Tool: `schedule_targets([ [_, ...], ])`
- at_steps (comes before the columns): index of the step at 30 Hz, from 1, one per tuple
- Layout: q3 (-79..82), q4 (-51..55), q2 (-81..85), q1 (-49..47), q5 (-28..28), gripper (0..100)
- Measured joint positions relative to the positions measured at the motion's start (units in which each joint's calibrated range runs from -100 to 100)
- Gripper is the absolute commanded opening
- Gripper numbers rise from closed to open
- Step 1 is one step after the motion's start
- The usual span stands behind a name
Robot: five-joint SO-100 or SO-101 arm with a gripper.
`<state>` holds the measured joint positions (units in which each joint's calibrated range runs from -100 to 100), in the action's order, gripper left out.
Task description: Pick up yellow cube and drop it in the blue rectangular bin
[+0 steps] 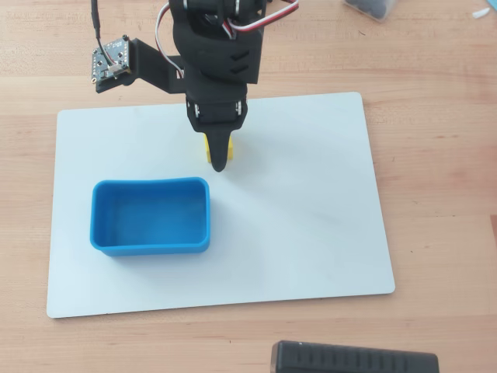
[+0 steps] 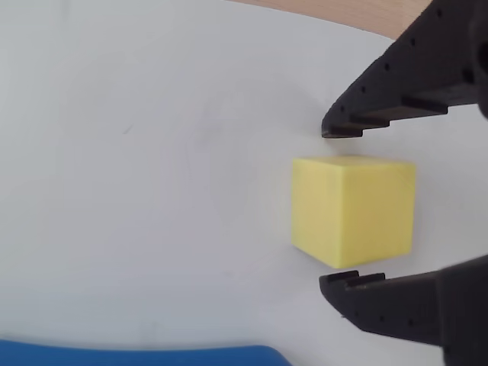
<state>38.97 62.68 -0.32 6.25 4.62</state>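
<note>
The yellow cube (image 2: pixel 352 210) sits on the white mat between my two black fingers in the wrist view. A small gap shows on each side, so the jaws stand open around it without clamping it. In the overhead view my gripper (image 1: pixel 220 151) points down over the cube (image 1: pixel 203 148), which shows only as yellow slivers beside the finger. The blue rectangular bin (image 1: pixel 147 247) is empty and lies on the mat to the lower left of the gripper. Its rim shows at the bottom edge of the wrist view (image 2: pixel 137 357).
A white mat (image 1: pixel 311 194) covers the middle of the wooden table. A black box (image 1: pixel 353 361) lies at the front edge and a dark object (image 1: pixel 373 6) at the top right. A small camera board (image 1: pixel 110 61) sticks out to the left of the arm.
</note>
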Motion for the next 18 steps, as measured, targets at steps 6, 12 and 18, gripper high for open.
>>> schedule_targets([
  [6, 0.00, 0.00, 0.00, 0.00, 0.00, 2],
  [12, 0.00, 0.00, 0.18, -0.31, 0.00, 2],
  [18, 0.00, 4.47, 5.45, -0.54, -0.05, 2],
])
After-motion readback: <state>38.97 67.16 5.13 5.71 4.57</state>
